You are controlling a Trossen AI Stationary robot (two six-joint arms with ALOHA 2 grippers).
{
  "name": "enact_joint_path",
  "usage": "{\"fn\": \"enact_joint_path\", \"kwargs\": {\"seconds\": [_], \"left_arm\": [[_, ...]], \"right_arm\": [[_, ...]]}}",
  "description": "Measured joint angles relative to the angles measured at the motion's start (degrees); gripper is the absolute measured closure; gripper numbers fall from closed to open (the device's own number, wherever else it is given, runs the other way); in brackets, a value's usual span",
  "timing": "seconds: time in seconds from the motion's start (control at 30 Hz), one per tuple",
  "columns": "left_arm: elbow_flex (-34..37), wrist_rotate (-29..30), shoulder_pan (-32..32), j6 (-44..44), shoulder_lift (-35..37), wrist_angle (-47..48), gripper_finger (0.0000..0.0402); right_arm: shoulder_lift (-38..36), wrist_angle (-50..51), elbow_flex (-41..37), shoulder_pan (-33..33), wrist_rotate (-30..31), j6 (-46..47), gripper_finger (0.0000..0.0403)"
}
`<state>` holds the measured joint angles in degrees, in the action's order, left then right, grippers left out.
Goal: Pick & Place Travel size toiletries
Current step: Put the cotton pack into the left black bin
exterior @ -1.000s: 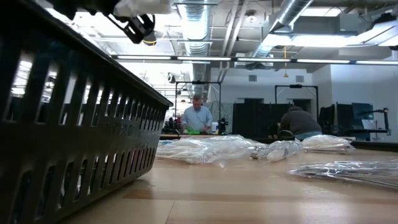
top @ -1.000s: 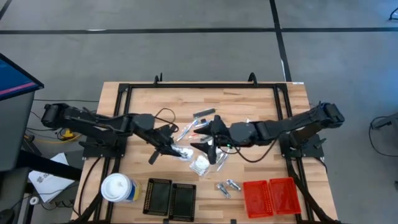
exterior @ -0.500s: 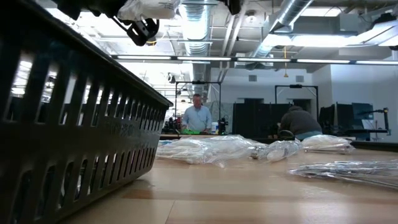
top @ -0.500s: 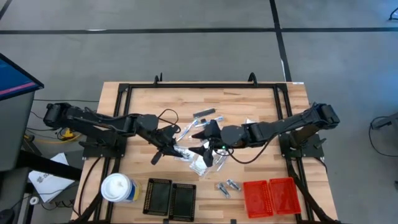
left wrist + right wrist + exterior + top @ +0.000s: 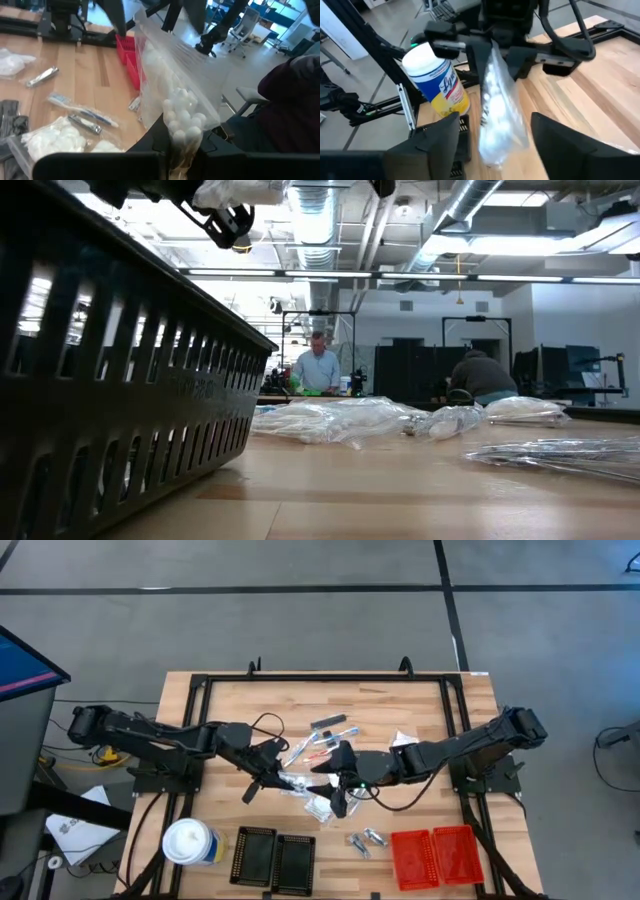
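Above the wooden counter (image 5: 420, 705), the left gripper (image 5: 268, 777) pinches a clear plastic bag of white cotton balls (image 5: 497, 107) (held aloft), while the right gripper's (image 5: 495, 137) fingers (image 5: 568, 145) flank it, spread wide.

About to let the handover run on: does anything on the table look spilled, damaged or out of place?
Nothing looks spilled or broken. The left gripper holds a clear bag of white balls up off the table, with the right gripper open around its hanging end. The other packets lie loose mid-table.

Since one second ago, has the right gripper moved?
Yes. The right gripper has come down a little, closer to the table.
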<state>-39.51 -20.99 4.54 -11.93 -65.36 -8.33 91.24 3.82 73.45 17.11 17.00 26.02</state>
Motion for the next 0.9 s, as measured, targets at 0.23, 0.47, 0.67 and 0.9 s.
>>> {"fn": "enact_joint_path", "kwargs": {"seconds": [0.23, 0.47, 0.67, 0.9], "left_arm": [[0.0, 0.0, 0.0, 0.1, 0.0, 0.0, 0.0388], [0.0, 0.0, 0.0, 0.1, 0.0, -0.1, 0.0387], [0.0, 0.2, 0.6, -0.7, 2.1, 4.3, 0.0352], [0.0, 6.9, 3.5, -0.7, 7.8, 14.2, 0.0307]], "right_arm": [[0.0, 0.7, 0.0, 0.0, 0.1, -0.9, 0.0289], [0.0, 0.5, 0.0, 0.0, 0.3, -2.6, 0.0394], [0.0, 3.4, 0.0, 0.5, 2.4, -2.0, 0.04], [0.0, 8.0, 0.0, 2.0, 0.2, 1.7, 0.0401]]}}
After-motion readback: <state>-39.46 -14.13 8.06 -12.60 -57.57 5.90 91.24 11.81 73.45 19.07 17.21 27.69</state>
